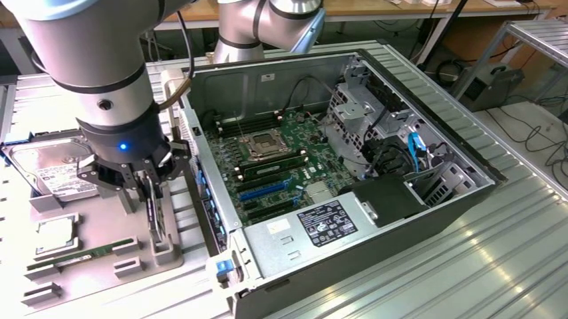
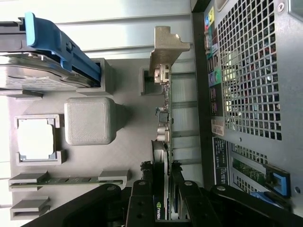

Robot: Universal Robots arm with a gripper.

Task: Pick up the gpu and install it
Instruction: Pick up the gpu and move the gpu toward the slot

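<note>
Item: gpu [image 1: 157, 222], standing upright on edge in a slot of the grey tray [image 1: 93, 209], along the tray edge nearest the open computer case [image 1: 355, 166]. Held by gripper [image 2: 162, 189], 2 fingers [image 2: 141, 201] half-closed and clamped on both card faces. Same tray: hard drive [image 1: 49, 169], processor [image 1: 55, 232], RAM stick [image 1: 76, 256].

Bright even light, glare on metal table [image 1: 497, 266]

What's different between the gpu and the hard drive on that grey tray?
The gpu stands on edge; the hard drive lies label-up. The gpu is black, the hard drive silver with a white label. The jaws grip the gpu; the hard drive sits free. Both rest on the grey tray.
</note>
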